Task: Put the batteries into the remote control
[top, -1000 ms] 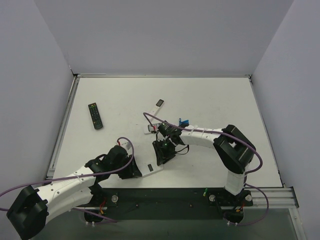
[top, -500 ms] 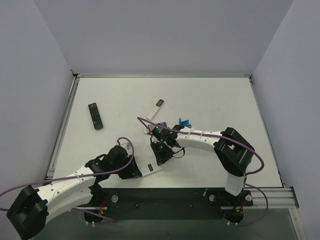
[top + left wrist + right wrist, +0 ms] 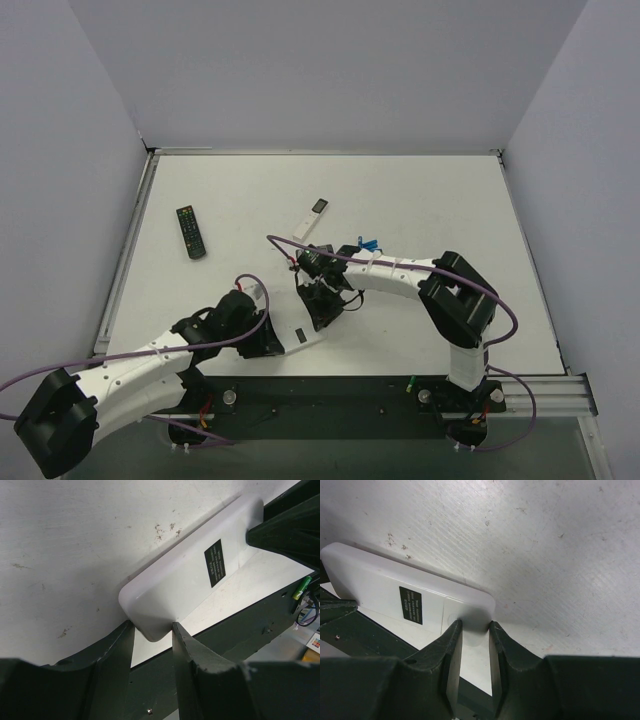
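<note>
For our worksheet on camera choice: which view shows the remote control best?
Right wrist: the remote control lies close, white back and black label plain. Left wrist shows it similarly, one end covered; top external, only a tiny sliver.

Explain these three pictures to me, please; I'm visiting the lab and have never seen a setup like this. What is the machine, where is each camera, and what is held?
These are two robot arms bolted at the near edge of a white table. The wide picture looks down from above and behind them; the other two come from a camera on each wrist, looking along its fingers. Both arms grip one white remote control, lying back-up: the left gripper pinches one corner, the right gripper the opposite end. Farther back lie a long black remote, a white remote with a grey screen and a few small batteries.
</note>
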You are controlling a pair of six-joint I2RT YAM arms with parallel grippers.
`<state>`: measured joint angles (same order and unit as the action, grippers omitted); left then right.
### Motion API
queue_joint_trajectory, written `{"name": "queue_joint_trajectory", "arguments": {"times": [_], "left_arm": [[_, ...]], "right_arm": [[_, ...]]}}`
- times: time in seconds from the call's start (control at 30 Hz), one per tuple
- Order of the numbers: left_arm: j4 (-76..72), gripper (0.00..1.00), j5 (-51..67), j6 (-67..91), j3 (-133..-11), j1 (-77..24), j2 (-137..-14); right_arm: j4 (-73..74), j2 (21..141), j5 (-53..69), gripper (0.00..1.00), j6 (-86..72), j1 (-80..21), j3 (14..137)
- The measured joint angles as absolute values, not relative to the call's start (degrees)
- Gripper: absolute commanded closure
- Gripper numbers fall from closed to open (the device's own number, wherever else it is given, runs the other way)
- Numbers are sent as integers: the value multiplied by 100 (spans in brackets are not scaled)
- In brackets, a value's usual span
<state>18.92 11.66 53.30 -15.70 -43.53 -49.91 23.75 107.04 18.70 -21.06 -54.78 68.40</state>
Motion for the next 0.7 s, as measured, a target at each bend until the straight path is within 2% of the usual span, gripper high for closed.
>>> {"name": "queue_joint_trajectory", "arguments": {"times": [0.17,0.23,0.57,0.67,0.7], "left_arm": [[1905,55,1219,5288,-1660,-4353,-5186],[1907,55,1223,5288,-1675,-4353,-5201],[1081,54,961,5266,-1752,-3826,-5686],[648,48,836,5181,-1949,-3505,-6062],[550,46,790,5142,-2038,-3435,-6156]], "right_arm": [[2443,10753,1951,91,-1918,-5468,6910],[2423,10733,1975,85,-1914,-5437,6890],[1872,10298,2231,70,-2075,-4805,6241],[1734,10141,2023,56,-2073,-4563,6165],[1691,10049,1953,45,-2080,-4484,6121]]}}
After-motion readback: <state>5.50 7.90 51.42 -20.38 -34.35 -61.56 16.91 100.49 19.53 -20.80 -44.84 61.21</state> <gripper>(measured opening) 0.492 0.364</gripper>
